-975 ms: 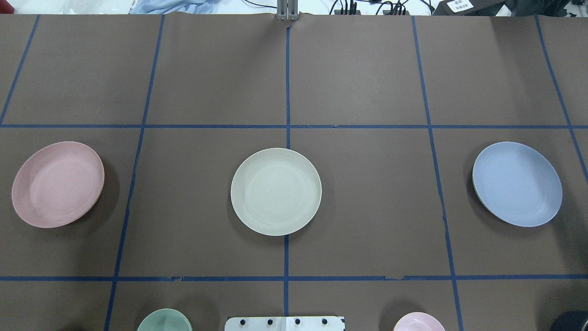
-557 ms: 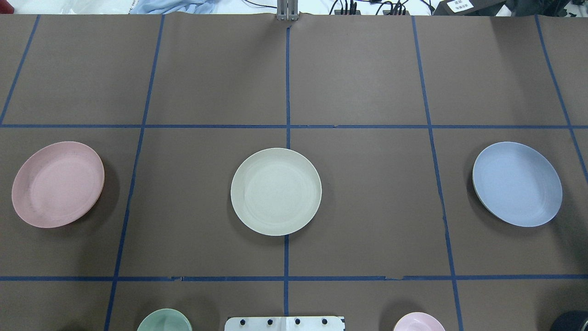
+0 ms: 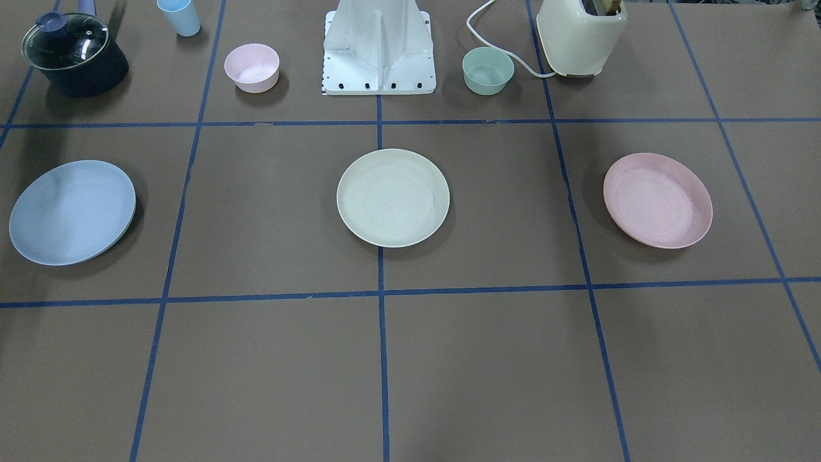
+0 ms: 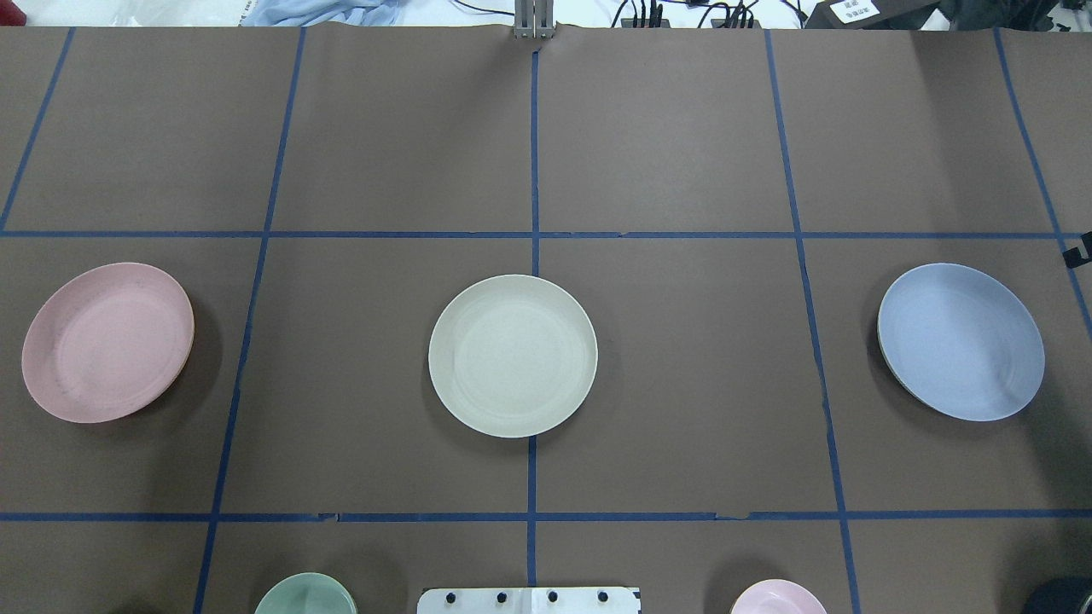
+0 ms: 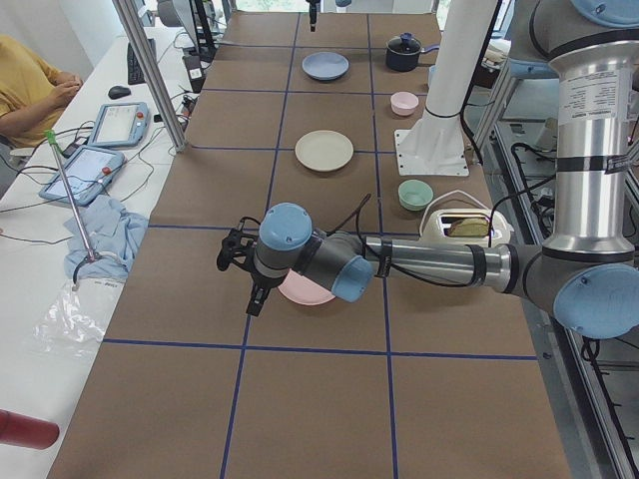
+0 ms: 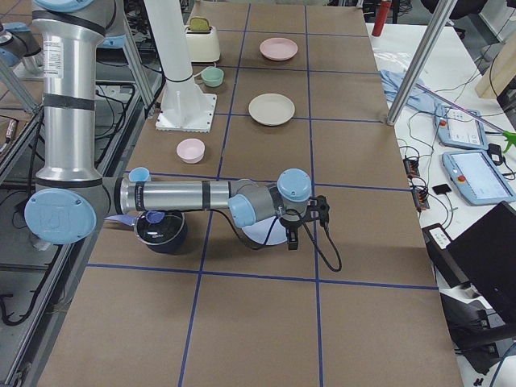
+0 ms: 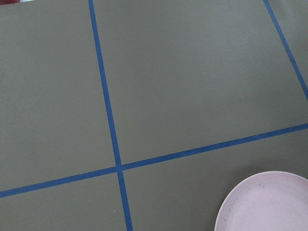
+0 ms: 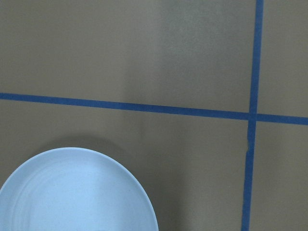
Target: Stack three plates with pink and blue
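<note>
Three plates lie apart in a row on the brown table. The pink plate is on my left, the cream plate in the middle, the blue plate on my right. My left gripper hovers just beyond the pink plate; its wrist view shows that plate's rim. My right gripper hovers just beyond the blue plate; its wrist view shows that plate. Only a dark sliver of it reaches the overhead view. Both grippers are open.
Near my base stand a small pink bowl, a mint-green bowl, a lidded dark pot, a blue cup and a cream toaster. Blue tape lines mark the table into squares.
A dark sliver of the right gripper has come in at the overhead view's right edge. The three plates have not moved.
</note>
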